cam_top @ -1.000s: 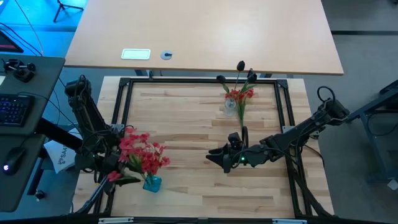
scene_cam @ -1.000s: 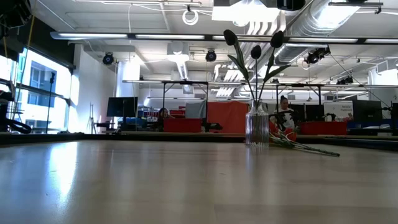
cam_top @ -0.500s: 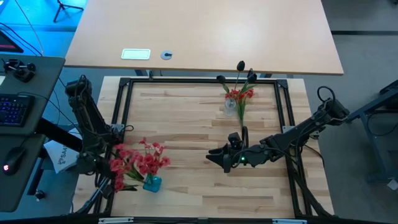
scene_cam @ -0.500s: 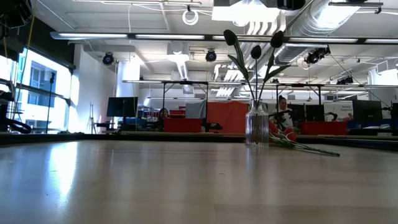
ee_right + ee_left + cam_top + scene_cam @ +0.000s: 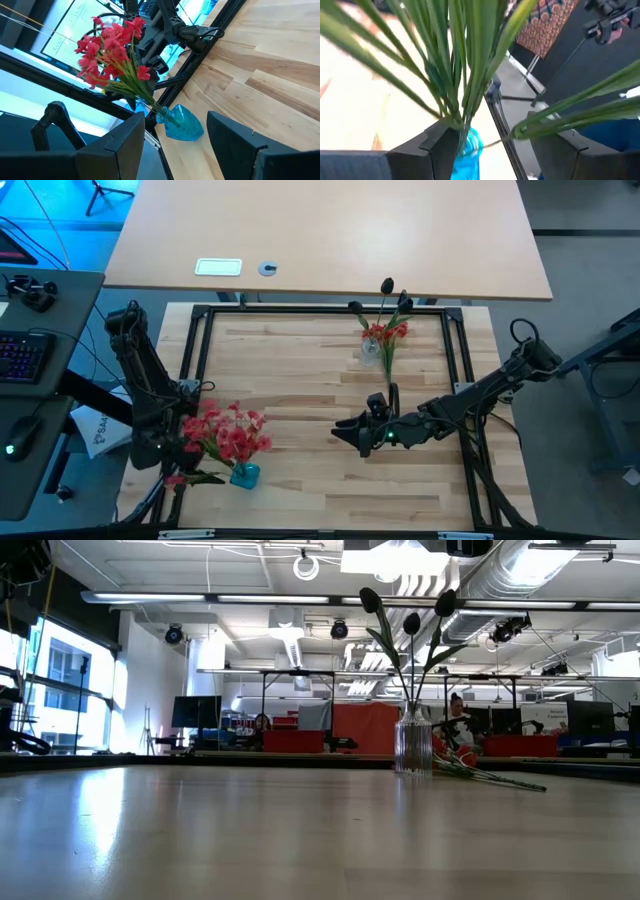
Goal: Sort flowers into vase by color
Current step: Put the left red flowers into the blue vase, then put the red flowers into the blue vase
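A blue vase (image 5: 245, 473) near the table's left near corner holds a bunch of red-pink flowers (image 5: 226, 430), and their green stems (image 5: 465, 75) stick into its mouth (image 5: 470, 142). My left gripper (image 5: 495, 145) is open, with those stems between its fingers just above the vase. The right wrist view shows the same vase (image 5: 182, 122) and blossoms (image 5: 112, 45). My right gripper (image 5: 340, 431) is open and hovers mid-table. A clear vase (image 5: 371, 350) at the far edge holds dark buds (image 5: 405, 610). Red sprigs (image 5: 480, 776) lie on the table beside it. My left gripper is open around the red bunch's stems, just above the blue vase's mouth. The stems run close by one finger (image 5: 440, 142) and a leaf ends near the other (image 5: 555, 145). I cannot tell whether either finger touches them.
A black frame (image 5: 320, 310) borders the wooden work surface. A larger tan table (image 5: 330, 240) lies beyond the far edge, with a white card (image 5: 218, 267) on it. Bare wood lies between the two vases. A person (image 5: 457, 720) sits in the room behind.
The red bunch in the blue vase swung toward the table's left near corner, then tipped back toward where it stood before. The blue vase stayed in place. My left gripper came down, turned and opened wider beside the bunch.
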